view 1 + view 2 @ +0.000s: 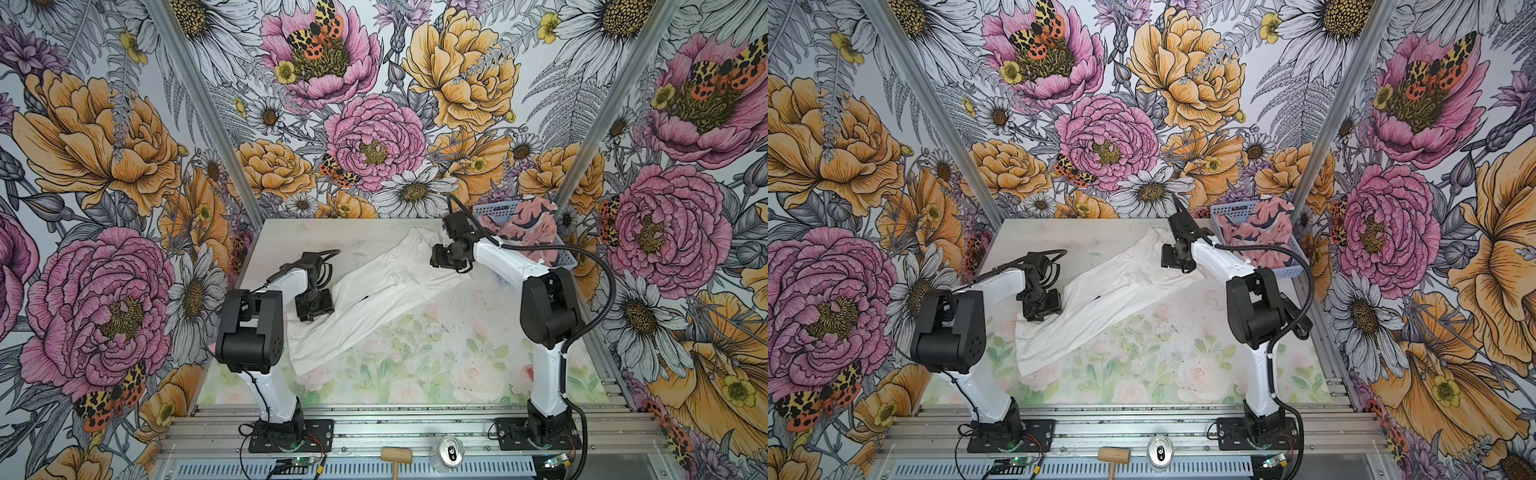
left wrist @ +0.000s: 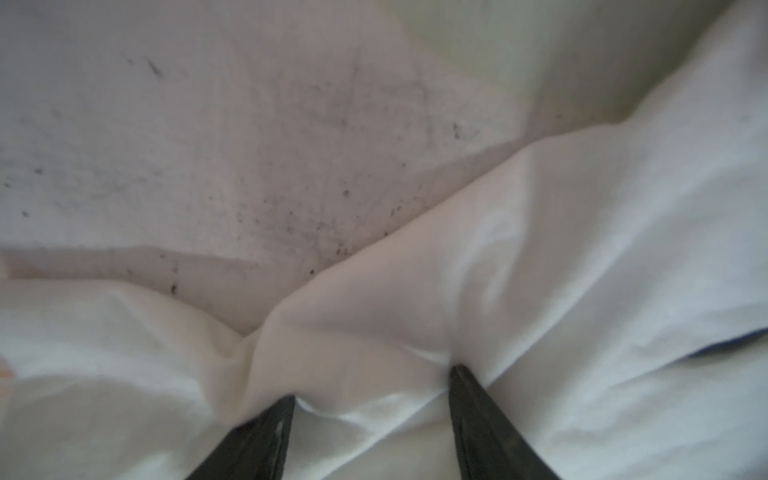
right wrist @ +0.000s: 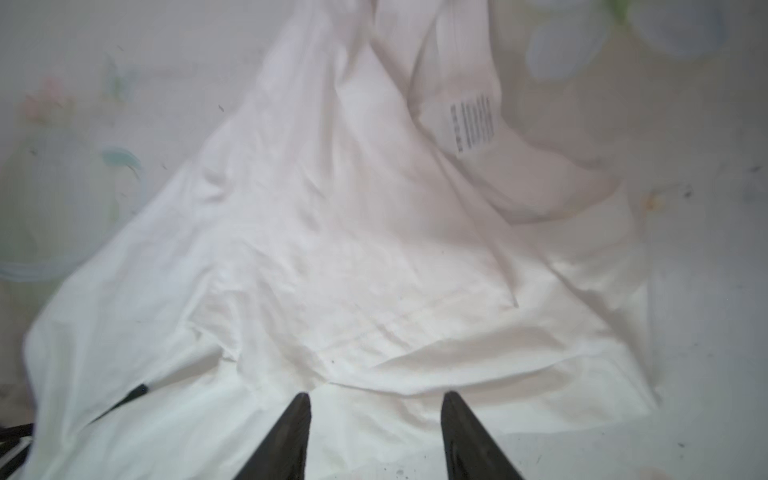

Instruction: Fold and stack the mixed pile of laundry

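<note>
Label (image 3: 471, 124) on T-shirt (image 3: 332, 249) (right wrist only)

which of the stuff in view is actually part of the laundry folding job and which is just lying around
Part of the job:
- white T-shirt, spread on the table
- pink garment with navy and white print, bunched in the basket

Just lying about:
- light blue perforated basket, only holding the pink garment
- wooden mallet, in front of the arm bases
- drink can, beside the mallet
</note>
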Robot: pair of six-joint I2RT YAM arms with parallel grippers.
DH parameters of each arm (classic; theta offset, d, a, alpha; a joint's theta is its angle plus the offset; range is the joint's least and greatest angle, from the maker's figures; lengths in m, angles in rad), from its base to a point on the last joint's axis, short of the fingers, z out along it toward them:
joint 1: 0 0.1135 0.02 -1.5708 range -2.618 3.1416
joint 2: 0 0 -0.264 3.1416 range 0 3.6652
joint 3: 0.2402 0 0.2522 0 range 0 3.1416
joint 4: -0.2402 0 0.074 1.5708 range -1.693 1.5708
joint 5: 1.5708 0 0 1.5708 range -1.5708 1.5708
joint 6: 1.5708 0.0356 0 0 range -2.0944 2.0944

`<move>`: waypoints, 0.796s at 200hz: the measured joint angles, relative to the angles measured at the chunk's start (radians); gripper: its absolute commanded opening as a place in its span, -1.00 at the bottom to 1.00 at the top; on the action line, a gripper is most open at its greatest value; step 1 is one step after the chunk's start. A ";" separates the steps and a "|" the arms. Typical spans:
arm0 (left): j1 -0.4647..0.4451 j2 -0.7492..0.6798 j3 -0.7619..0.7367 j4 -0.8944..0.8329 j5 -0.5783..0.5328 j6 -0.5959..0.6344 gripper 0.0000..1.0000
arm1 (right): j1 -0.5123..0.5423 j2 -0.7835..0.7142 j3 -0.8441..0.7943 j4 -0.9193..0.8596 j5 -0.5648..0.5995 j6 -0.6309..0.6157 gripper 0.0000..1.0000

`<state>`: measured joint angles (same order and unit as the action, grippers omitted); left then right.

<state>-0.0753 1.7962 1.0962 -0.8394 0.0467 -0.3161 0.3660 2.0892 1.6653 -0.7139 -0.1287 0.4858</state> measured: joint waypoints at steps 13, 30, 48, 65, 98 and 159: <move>0.000 -0.004 -0.005 0.000 0.016 -0.003 0.21 | 0.005 0.024 -0.048 0.004 0.001 0.027 0.07; 0.000 -0.008 -0.009 0.001 0.023 -0.005 0.21 | 0.009 0.038 -0.084 0.012 0.005 0.061 0.07; 0.004 -0.016 -0.012 0.004 0.027 -0.010 0.22 | 0.008 0.042 -0.080 0.038 0.020 0.084 0.07; 0.014 -0.023 -0.013 0.006 0.042 -0.012 0.25 | 0.004 0.085 -0.024 0.035 0.031 0.096 0.07; 0.037 -0.047 -0.002 -0.093 0.068 -0.025 0.34 | -0.019 0.227 0.188 0.045 0.038 0.091 0.07; 0.028 0.004 0.044 -0.158 0.072 -0.007 0.39 | -0.069 0.643 0.877 -0.019 -0.078 0.010 0.09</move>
<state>-0.0475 1.8000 1.1404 -0.9977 0.1184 -0.3229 0.2970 2.7319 2.5423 -0.7330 -0.2070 0.4953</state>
